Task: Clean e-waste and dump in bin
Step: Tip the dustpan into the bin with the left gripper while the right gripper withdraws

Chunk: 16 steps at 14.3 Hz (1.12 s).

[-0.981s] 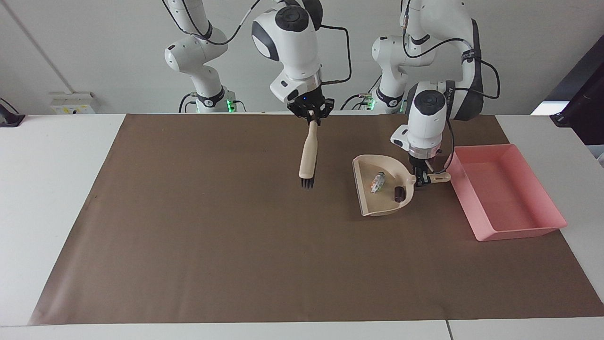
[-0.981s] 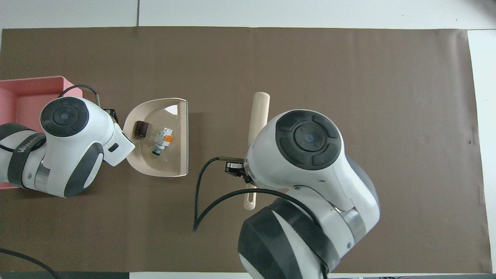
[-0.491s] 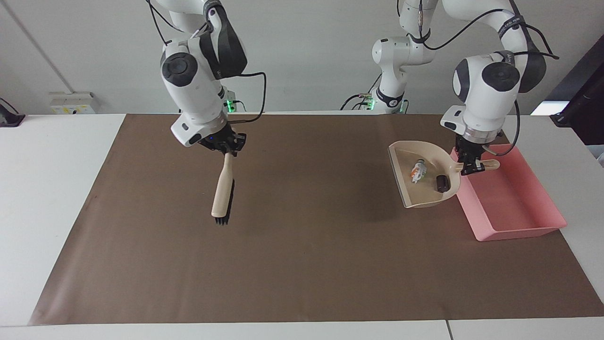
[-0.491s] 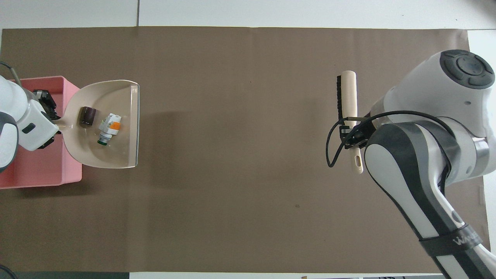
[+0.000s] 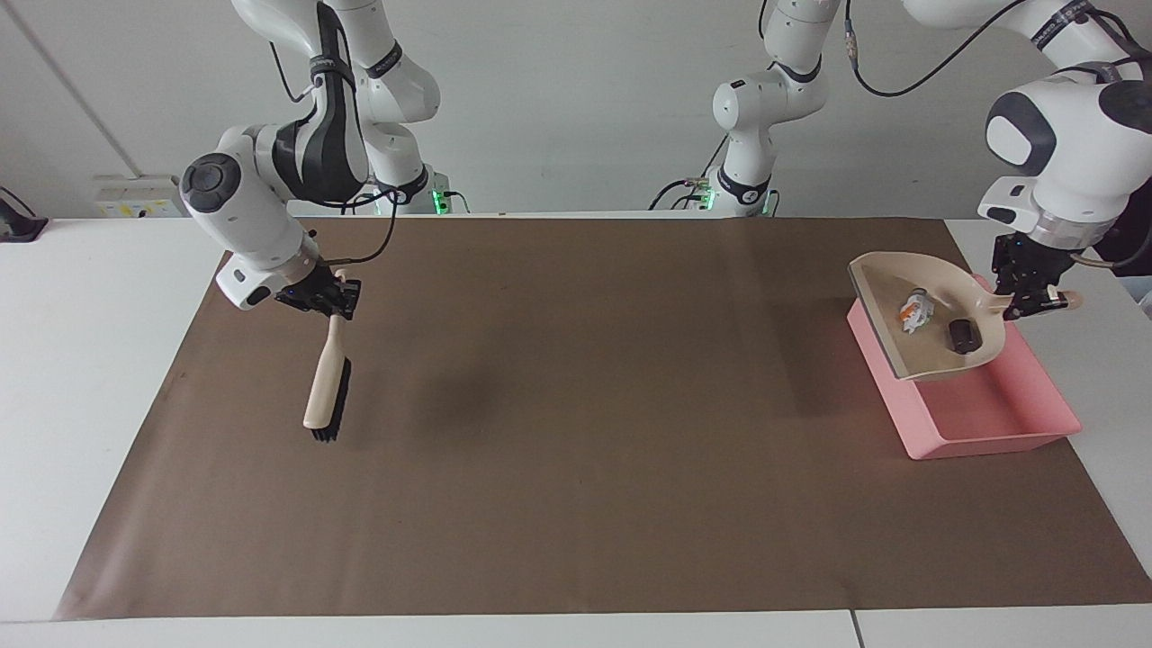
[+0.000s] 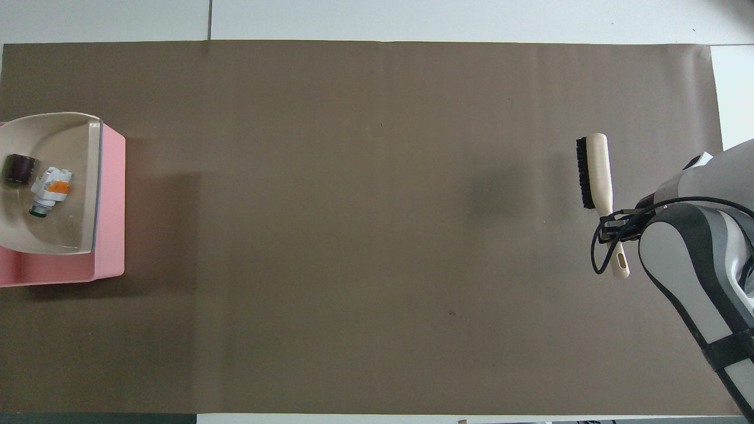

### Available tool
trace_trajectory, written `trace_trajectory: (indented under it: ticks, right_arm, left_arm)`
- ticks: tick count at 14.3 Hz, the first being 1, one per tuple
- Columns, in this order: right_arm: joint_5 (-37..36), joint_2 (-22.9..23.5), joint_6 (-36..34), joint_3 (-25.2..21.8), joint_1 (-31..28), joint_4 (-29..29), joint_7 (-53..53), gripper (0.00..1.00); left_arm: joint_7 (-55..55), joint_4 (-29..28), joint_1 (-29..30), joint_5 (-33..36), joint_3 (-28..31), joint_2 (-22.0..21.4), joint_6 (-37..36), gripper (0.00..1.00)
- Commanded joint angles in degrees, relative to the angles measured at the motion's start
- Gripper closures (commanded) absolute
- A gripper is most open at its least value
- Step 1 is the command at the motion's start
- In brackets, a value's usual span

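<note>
My left gripper point(image 5: 1027, 294) is shut on the handle of a beige dustpan point(image 5: 929, 353) and holds it in the air over the pink bin point(image 5: 990, 421). In the pan lie the e-waste scraps: a white-grey piece with green and orange parts point(image 5: 913, 311) and a small black block point(image 5: 961, 335). The overhead view shows the dustpan point(image 6: 65, 224), the white-grey piece point(image 6: 48, 189), the black block point(image 6: 17, 168) and the bin point(image 6: 112, 206); the left gripper is out of that view. My right gripper point(image 5: 329, 302) is shut on a beige brush point(image 5: 324, 389), bristles down.
A brown paper mat point(image 5: 576, 468) covers most of the white table. The bin stands at the mat's edge at the left arm's end. The brush point(image 6: 598, 171) hangs low over the mat near the right arm's end, held by the right gripper point(image 6: 615, 219).
The left gripper has lifted the dustpan with the scraps off the mat and carried it over the bin. The right gripper has carried the brush toward the right arm's end and lowered it.
</note>
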Motion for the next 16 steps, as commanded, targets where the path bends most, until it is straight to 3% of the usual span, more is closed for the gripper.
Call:
trace_trajectory:
  ticks: [1,4,5,6,9,13,16]
  right_arm:
    - [-0.65,-2.79,5.87,1.02,-2.58,-6.01,-2.87,1.00]
    - [-0.65,-2.79,9.57,1.02,-2.67,-8.92,-3.22,1.00]
    - [-0.65,-2.79,9.58,0.94,-2.75,-9.10,-3.83,1.00]
    - [-0.65,-2.88,9.67,1.02,-3.19,-9.45,-5.14,1.00]
    - [-0.65,-3.58,10.99,0.94,-4.34,-11.39,-6.74,1.00]
    - [-0.65,-3.14,10.99,0.94,-4.42,-11.48,-5.60,0.99]
    - [-0.74,-3.14,10.90,0.94,-4.42,-11.48,-4.46,0.99]
  left_arm:
    - [1.21,2.45,1.20,3.79,0.97,2.31,3.13,0.97]
    - [0.24,2.27,1.37,18.46,1.33,3.80,8.24,0.97]
    - [-0.63,2.27,1.72,20.33,1.33,4.24,9.21,0.98]
    - [-3.16,1.83,1.72,22.52,1.33,4.42,9.22,1.00]
    - [-13.51,-2.72,-0.90,37.88,1.25,3.55,8.87,1.00]
    - [-24.97,-9.32,-2.14,48.01,1.16,1.00,8.43,1.00]
    - [-27.44,-8.99,-6.00,53.29,1.16,0.73,1.51,1.00]
